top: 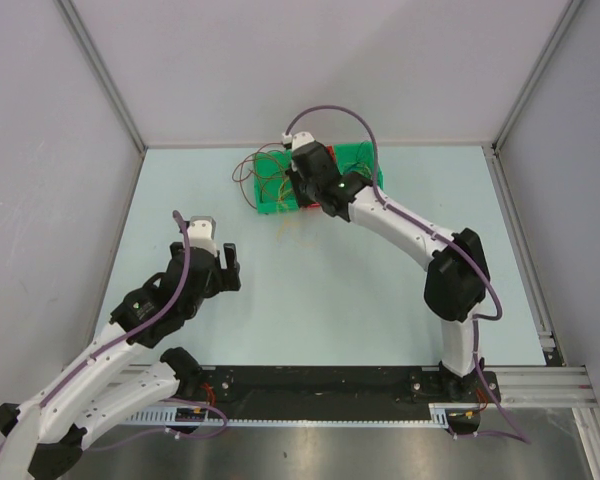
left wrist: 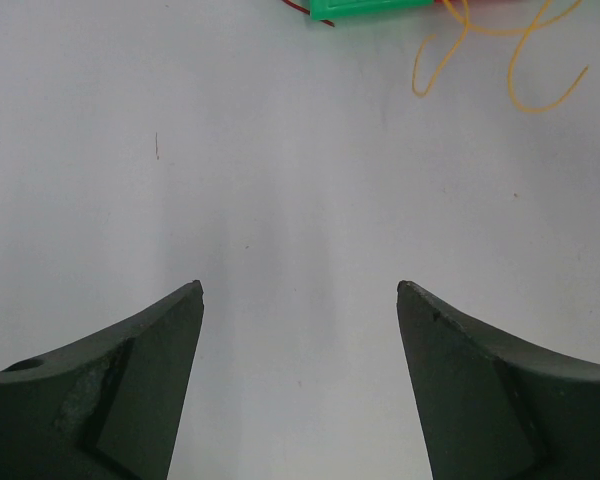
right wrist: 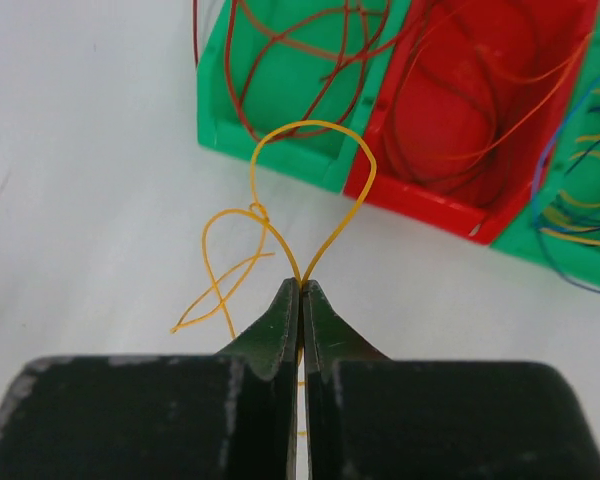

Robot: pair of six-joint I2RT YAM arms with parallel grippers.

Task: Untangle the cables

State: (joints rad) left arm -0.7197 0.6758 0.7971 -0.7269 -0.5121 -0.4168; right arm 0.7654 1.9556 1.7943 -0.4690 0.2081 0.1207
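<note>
Near you, your left gripper (left wrist: 300, 290) is wide open above the table (left wrist: 280, 150), with nothing between its two fingers. Farther off, on the right, your right gripper (right wrist: 301, 285) is pinched tight on one yellow cable (right wrist: 310, 124). It loops up from the tips and twists once on its left side. Just past it sit three bins in a row: two green bins (right wrist: 280, 165) with one red bin (right wrist: 420, 205) between them. Brown, orange, yellow and blue cables (right wrist: 410, 165) lie tangled in them, too many to count. The right-hand green bin is cut off at the edge. From above, your right arm (top: 410, 230) hides most of the red bin.
</note>
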